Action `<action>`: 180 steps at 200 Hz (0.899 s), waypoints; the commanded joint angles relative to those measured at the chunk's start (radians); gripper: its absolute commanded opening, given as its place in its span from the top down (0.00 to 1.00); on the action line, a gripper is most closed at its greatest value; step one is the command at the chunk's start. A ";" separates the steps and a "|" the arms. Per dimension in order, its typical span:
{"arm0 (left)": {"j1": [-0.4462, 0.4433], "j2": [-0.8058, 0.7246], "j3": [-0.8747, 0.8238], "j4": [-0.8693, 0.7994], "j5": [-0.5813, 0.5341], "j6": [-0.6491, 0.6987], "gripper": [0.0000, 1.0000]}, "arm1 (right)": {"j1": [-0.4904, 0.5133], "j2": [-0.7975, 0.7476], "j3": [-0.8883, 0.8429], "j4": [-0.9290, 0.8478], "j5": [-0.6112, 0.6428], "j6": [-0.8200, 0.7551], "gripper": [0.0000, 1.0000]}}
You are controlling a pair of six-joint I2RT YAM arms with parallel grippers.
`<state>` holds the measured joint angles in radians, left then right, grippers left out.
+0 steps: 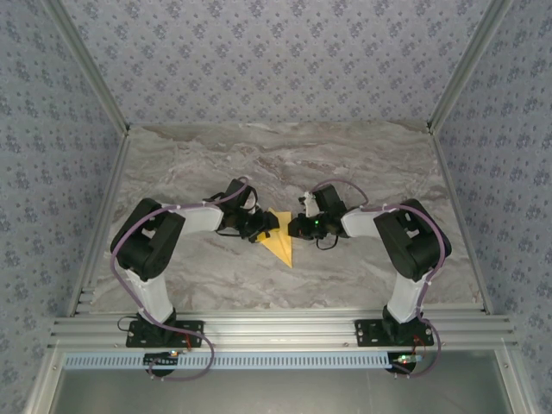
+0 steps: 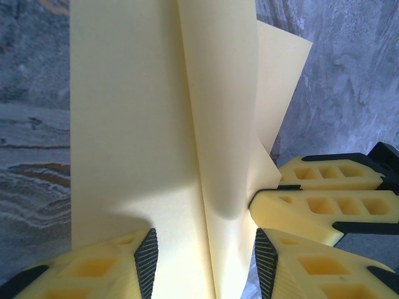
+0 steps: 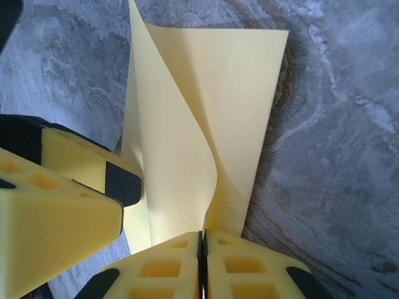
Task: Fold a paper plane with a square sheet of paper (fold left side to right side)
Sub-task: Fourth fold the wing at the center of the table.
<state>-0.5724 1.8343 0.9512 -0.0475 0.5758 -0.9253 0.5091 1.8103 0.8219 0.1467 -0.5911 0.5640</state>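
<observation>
The yellow paper point(image 1: 281, 245) lies mid-table, folded into a narrow pointed shape with its tip toward the near edge. My right gripper point(image 1: 297, 228) is shut on its right edge; in the right wrist view the jaws point(image 3: 201, 240) pinch a flap that curls upward from the paper point(image 3: 187, 106). My left gripper point(image 1: 263, 230) stands open at the left side. In the left wrist view its pads point(image 2: 146, 258) sit apart on either side of the centre crease of the paper point(image 2: 137, 124), and the left gripper point(image 2: 206, 265) grips nothing. The right gripper's fingers point(image 2: 324, 208) touch the paper's right edge there.
The marble tabletop point(image 1: 345, 164) stretches around the paper, bounded by patterned walls and metal posts. An aluminium rail point(image 1: 276, 328) with both arm bases runs along the near edge. The two grippers are very close together over the paper.
</observation>
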 commanded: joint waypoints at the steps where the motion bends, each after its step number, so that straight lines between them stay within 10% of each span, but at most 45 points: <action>1: -0.006 0.039 0.007 -0.032 -0.027 0.025 0.53 | 0.006 -0.007 0.024 -0.003 -0.010 -0.007 0.89; 180: -0.011 -0.052 0.086 -0.092 -0.001 0.051 0.63 | 0.033 0.080 0.069 -0.241 0.106 -0.063 0.89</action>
<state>-0.5724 1.8290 0.9802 -0.1059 0.5629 -0.8993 0.5285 1.8339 0.8932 0.0097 -0.5446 0.5224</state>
